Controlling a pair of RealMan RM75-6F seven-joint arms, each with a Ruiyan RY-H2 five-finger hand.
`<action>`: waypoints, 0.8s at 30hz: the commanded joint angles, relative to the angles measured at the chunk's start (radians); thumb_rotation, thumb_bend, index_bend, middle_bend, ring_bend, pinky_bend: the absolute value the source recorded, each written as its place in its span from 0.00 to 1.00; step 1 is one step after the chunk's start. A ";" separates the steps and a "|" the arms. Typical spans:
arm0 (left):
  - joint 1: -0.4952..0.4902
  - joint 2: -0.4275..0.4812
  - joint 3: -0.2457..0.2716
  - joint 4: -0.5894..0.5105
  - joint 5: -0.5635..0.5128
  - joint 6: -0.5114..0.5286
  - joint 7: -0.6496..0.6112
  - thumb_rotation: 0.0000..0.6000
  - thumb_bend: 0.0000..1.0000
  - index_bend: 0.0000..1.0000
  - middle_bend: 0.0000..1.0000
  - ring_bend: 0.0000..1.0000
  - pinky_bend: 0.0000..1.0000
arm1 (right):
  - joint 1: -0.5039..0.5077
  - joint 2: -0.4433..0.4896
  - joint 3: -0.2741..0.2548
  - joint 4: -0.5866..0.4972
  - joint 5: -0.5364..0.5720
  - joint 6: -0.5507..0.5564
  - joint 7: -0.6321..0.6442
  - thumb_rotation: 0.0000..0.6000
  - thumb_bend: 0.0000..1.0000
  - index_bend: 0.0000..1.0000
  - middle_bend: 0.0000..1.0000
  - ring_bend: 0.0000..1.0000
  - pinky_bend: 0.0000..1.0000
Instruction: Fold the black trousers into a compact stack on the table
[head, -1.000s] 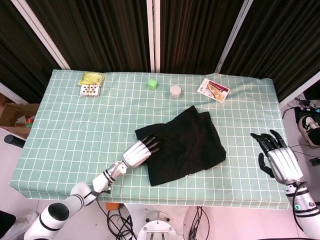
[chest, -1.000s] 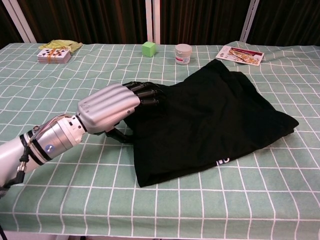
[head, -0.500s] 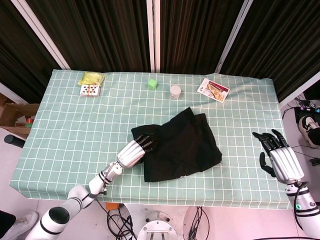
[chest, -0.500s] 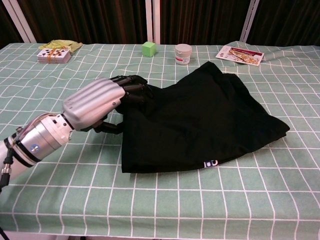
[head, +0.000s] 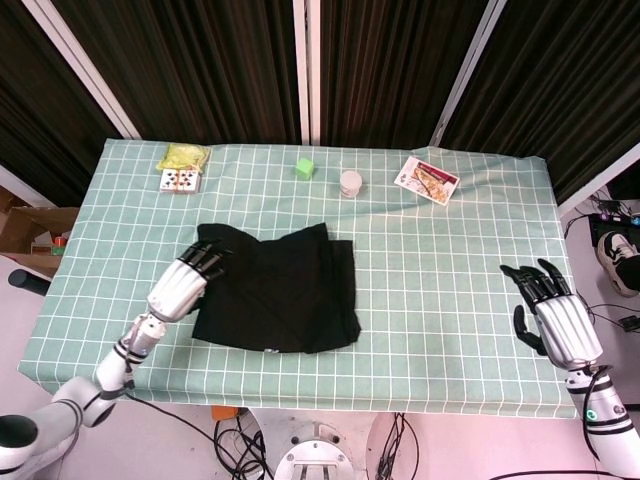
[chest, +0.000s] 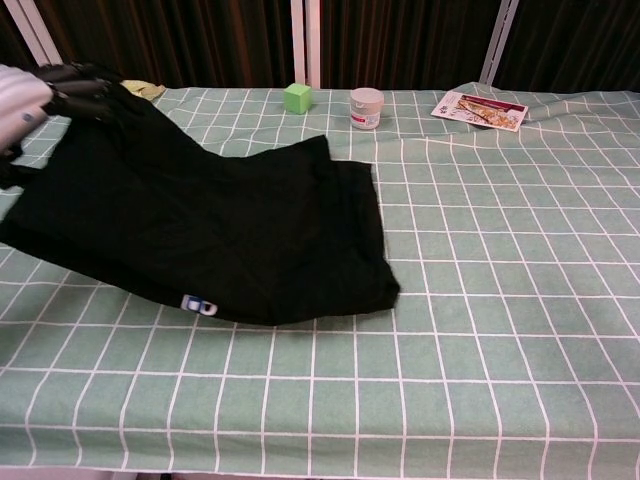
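Note:
The black trousers (head: 278, 289) lie folded in a loose stack on the left half of the green checked table (head: 440, 270). In the chest view the trousers (chest: 210, 225) fill the left side, with a small white label near the front edge. My left hand (head: 183, 281) grips the trousers' left edge, fingers curled over the cloth; the chest view shows only part of it at the top left corner. My right hand (head: 555, 310) hovers open, fingers spread, off the table's right front corner, away from the trousers.
Along the back edge stand a card deck (head: 180, 180) with a yellow bag (head: 184, 155), a green cube (head: 304, 168), a white jar (head: 351, 183) and a printed card (head: 427, 180). The table's front edge runs close to the trousers.
My left hand has dragged the trousers well to the left across the table, from the middle to the left half. The right hand has stayed in place.

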 joint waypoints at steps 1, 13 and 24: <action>0.040 0.242 0.004 -0.252 -0.029 -0.042 0.184 1.00 0.58 0.54 0.25 0.13 0.18 | -0.005 -0.007 -0.001 0.002 -0.003 0.006 -0.002 1.00 0.70 0.14 0.25 0.16 0.12; -0.171 0.429 -0.046 -0.658 0.020 -0.400 0.614 1.00 0.58 0.53 0.25 0.13 0.18 | -0.044 -0.014 -0.005 0.012 0.000 0.051 0.009 1.00 0.70 0.14 0.25 0.16 0.11; -0.344 0.360 -0.129 -0.701 -0.096 -0.714 0.800 1.00 0.59 0.52 0.24 0.12 0.18 | -0.074 -0.015 -0.011 0.041 0.013 0.066 0.041 1.00 0.70 0.14 0.25 0.16 0.11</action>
